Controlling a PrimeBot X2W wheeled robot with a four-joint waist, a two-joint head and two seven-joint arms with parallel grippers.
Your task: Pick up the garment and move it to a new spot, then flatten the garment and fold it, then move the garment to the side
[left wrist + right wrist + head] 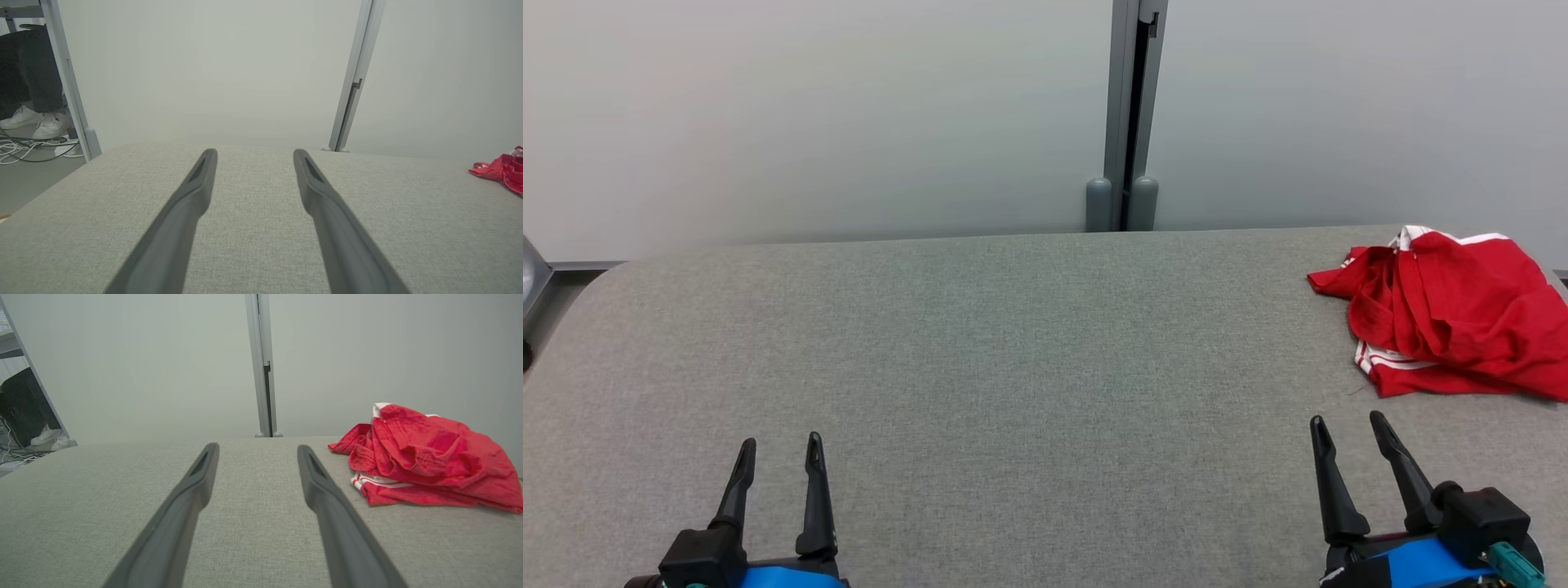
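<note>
The garment [1454, 314] is red with white stripes, crumpled in a heap at the far right of the grey table [1013, 343]. My right wrist view has the garment [425, 457] ahead and to the right; in the left wrist view the garment [500, 169] peeks in at the right edge. My right gripper [1347, 426] is open just short of the heap, nothing between its fingers. My left gripper [780, 447] is open at the lower left, far from the cloth. Both grippers [253, 157] [257, 451] hover over bare fabric.
A pale partition wall with a grey metal post [1127, 122] runs behind the table. The table's left corner is rounded. Beyond it on the floor are white cables [24, 149] and a person's white shoes [36, 122].
</note>
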